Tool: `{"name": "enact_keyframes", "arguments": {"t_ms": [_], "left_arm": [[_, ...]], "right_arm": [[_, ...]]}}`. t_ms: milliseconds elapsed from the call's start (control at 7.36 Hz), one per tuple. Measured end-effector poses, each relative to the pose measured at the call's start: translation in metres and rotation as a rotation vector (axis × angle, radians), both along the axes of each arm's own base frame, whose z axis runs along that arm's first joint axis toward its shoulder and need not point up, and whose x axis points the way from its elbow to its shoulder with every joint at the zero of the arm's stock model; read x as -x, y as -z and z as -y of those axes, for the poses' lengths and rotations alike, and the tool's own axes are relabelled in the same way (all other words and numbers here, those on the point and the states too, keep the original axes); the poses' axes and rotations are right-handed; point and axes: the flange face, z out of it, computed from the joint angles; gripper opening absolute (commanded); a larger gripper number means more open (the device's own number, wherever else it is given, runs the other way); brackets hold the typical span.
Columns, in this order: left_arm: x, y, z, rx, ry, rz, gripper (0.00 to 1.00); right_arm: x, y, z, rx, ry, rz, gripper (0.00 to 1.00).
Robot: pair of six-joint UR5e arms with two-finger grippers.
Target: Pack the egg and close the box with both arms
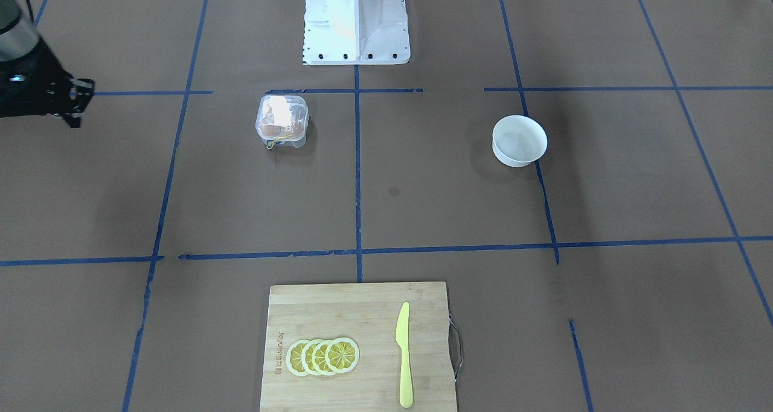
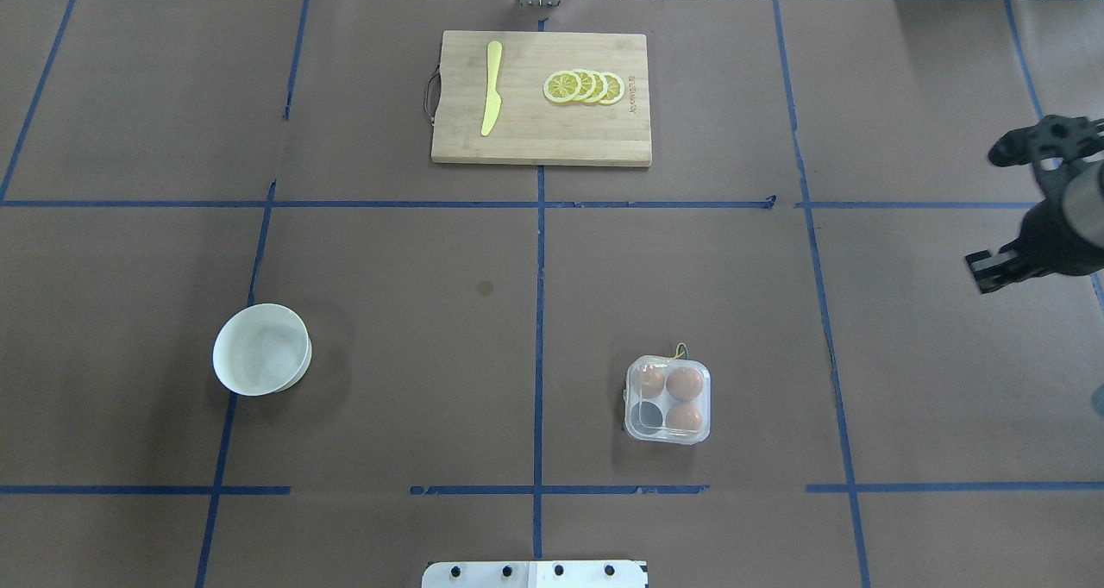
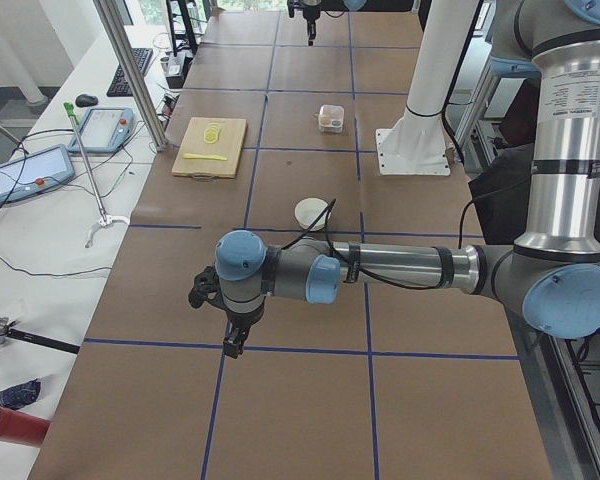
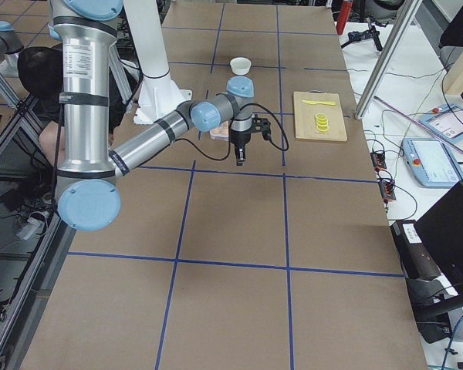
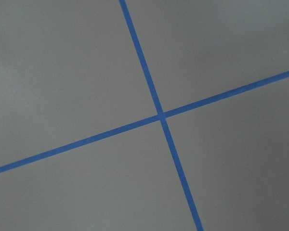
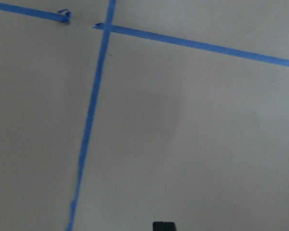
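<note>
The box (image 2: 668,398), a clear four-cup carton, stands right of the table's centre line with its clear lid down. It holds three orange-brown eggs (image 2: 685,383); one near cup looks empty. It also shows in the front view (image 1: 282,120) and the left view (image 3: 330,118). My right gripper (image 4: 241,158) hangs above bare table far to the right of the box. Its fingertips (image 6: 164,226) are together and hold nothing. My left gripper (image 3: 232,340) hangs over the table's left end, far from the box. I cannot tell whether it is open or shut.
A round white bowl (image 2: 261,349) stands on the left half. A wooden cutting board (image 2: 542,140) at the far side carries lemon slices (image 2: 585,87) and a yellow knife (image 2: 492,98). The white base block (image 1: 356,22) stands at the near middle. Blue tape lines cross the brown table.
</note>
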Motion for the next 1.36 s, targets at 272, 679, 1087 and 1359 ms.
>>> {"name": "enact_keyframes", "arguments": {"t_ms": [272, 679, 1087, 1359], "left_arm": [[0.001, -0.008, -0.011, 0.019, 0.001, -0.002, 1.0], [0.0, -0.015, -0.019, 0.053, 0.003, -0.01, 1.0], [0.001, -0.008, -0.023, 0.053, 0.002, -0.013, 1.0], [0.001, -0.005, -0.022, 0.047, 0.002, -0.011, 1.0]], "right_arm": [[-0.102, -0.075, 0.033, -0.02, 0.049, 0.022, 1.0], [-0.167, -0.146, 0.015, 0.073, -0.01, 0.016, 1.0], [-0.186, -0.199, 0.002, 0.178, -0.051, 0.002, 1.0], [-0.188, -0.211, 0.0, 0.203, -0.056, 0.003, 1.0]]}}
